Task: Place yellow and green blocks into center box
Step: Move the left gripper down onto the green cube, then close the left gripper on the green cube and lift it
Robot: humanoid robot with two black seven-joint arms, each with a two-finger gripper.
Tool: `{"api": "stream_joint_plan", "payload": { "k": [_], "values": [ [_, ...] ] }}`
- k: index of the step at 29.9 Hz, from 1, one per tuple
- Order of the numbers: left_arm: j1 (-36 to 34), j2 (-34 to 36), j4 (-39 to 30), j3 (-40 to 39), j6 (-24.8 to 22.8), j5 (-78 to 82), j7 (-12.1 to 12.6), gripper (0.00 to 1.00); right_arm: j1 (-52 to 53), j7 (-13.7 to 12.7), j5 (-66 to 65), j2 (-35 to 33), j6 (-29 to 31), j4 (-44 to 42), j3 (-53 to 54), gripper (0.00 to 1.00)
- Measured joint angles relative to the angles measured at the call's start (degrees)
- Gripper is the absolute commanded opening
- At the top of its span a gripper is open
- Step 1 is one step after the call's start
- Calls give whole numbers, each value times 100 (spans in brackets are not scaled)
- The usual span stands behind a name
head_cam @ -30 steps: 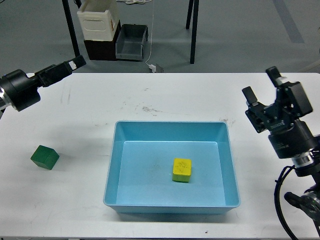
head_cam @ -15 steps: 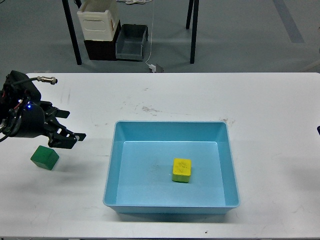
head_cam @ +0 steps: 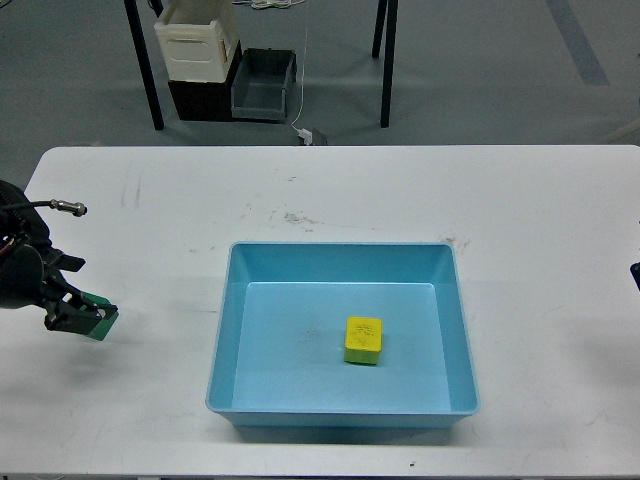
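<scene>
The yellow block [head_cam: 363, 340] lies inside the blue center box [head_cam: 228, 330], right of its middle. The green block [head_cam: 102, 325] sits on the white table at the far left, mostly hidden under my left gripper [head_cam: 78, 308]. Only a green sliver shows at the gripper's lower right. The gripper is above the block, dark and seen from above, and its fingers are not closed on it. My right gripper is out of view; only a dark sliver of that arm [head_cam: 635, 271] shows at the right edge.
The white table [head_cam: 340, 190] spreads around the box. Behind it on the floor stand a cream crate [head_cam: 195, 40], a grey bin [head_cam: 264, 84] and black table legs [head_cam: 386, 60].
My left gripper has dropped down and to the left over the green block, covering most of it. My right arm withdrew out of view a second ago.
</scene>
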Motion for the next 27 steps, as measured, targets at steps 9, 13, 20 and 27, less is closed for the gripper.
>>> {"api": "stream_joint_plan", "payload": {
  "k": [9,13,20,27],
  "values": [
    [5,-55,520,382,0,-155,0,100,-31,0,0,-6,-9,0,12,100],
    [-10,-88,776,535,0,-135,1,100,-42,0,0,-5,-10,-21,11,100],
    [-15,-261,972,600,0,-201,0,100,-44,0,0,2,-11,-73,-2,100],
    [-24,-428,1092,613,0,-387,-1,100,-44,0,0,-5,-14,-106,17,100]
  ]
}}
